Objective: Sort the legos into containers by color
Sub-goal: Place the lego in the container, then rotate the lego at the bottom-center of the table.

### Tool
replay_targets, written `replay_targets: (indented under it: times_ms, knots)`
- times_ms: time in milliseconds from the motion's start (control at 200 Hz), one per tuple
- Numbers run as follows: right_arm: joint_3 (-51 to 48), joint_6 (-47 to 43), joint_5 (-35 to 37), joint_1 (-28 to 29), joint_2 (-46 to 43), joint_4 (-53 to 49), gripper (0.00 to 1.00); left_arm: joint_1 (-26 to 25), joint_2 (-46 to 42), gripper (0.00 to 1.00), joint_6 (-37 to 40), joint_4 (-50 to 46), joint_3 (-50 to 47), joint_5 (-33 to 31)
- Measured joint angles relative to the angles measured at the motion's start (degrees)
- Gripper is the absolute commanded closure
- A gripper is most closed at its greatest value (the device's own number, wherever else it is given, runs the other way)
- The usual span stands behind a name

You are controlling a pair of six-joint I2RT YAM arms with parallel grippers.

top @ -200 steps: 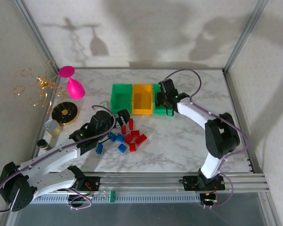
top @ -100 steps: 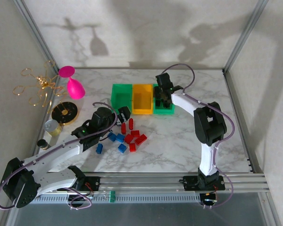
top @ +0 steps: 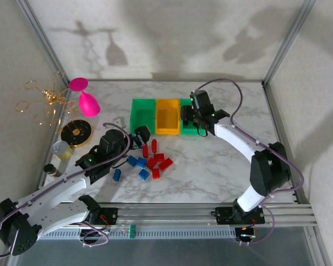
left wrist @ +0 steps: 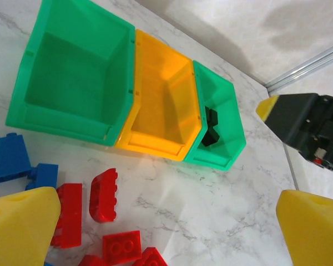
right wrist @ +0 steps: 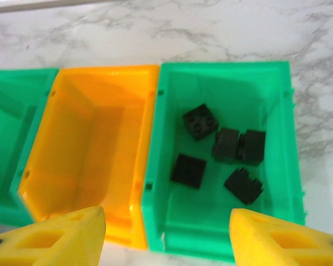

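Above rim of right bin [right wrist: 225, 66], right claw [right wrist: 166, 213] gapes empty; left claw [left wrist: 166, 194] seemingly likewise.

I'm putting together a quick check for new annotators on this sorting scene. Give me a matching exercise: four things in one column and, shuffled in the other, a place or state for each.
Things
1. black legos
2. red legos
3. orange bin
4. left gripper

Places or states
A. empty
B. wide open
C. lying loose on the marble table
D. inside the green bin at the right arm's end of the row

Pairs: 1-D, 2-C, 3-A, 4-B
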Motion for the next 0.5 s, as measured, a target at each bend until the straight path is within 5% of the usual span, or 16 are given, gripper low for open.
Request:
replay_targets:
  times_ms: [501]
  knots:
    - [-15.0,9.7,-0.2,13.9,-5.8,1.4,0.29,0.0,-9.5,0.0,-2.7,-7.3,-6.1,0.2]
